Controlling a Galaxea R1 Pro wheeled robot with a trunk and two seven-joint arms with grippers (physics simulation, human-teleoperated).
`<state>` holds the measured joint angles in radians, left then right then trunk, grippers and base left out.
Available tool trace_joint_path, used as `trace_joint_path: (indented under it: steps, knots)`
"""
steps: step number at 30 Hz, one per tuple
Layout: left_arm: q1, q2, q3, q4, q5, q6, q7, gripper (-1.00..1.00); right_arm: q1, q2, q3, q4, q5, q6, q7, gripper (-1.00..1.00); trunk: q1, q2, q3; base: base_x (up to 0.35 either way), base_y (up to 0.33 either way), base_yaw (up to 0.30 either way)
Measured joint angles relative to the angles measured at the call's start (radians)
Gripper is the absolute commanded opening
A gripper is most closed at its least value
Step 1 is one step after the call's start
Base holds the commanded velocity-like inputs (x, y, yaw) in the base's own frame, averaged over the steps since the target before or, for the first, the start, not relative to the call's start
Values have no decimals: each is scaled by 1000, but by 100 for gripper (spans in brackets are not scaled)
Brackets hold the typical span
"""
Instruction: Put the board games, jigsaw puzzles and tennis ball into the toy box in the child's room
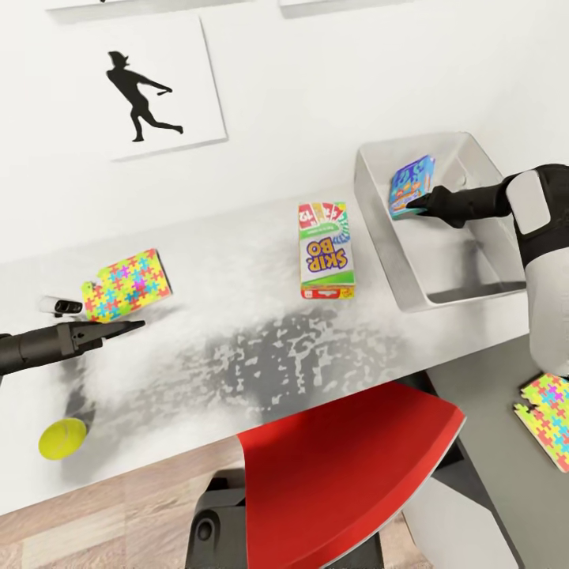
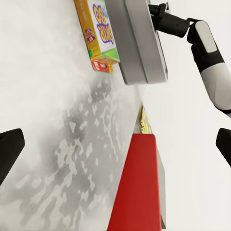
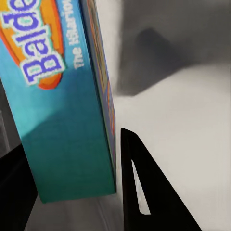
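While held, blue board game point(image 1: 411, 185) (tilted), inside toy box point(image 1: 378, 212) rim

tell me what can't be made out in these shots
- Blue board game, head view: whether it touches the toy box floor; the right hand holds it.
- Jigsaw puzzle at the head view's right edge: cut off by the frame.
- Small white object beside the other jigsaw puzzle: too small to identify.
- Skip-Bo box, left wrist view: cut off by the frame.
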<state>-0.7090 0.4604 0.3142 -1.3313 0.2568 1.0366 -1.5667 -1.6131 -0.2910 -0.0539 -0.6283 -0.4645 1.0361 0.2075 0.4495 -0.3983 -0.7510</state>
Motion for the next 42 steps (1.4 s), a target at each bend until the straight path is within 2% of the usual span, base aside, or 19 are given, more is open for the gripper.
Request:
trace_joint_path:
  steps: [6,18,28,42]
  knots:
    - [-1,1,0,0,0,0,0,100,-1,6,1,15,3,-52,-1,-100,0,0,-10,0,0,0]
    - [-1,-1,0,0,0,0,0,100,-13,0,2,17,5,-61,-1,-100,0,0,-28,0,0,0]
    - [-1,1,0,0,0,0,0,100,-15,-11,2,15,5,-64,-3,-100,0,0,-30,0,0,0]
    - [-1,1,0,0,0,0,0,100,-24,-12,1,21,1,-66,-7,-100,0,0,-30,0,0,0]
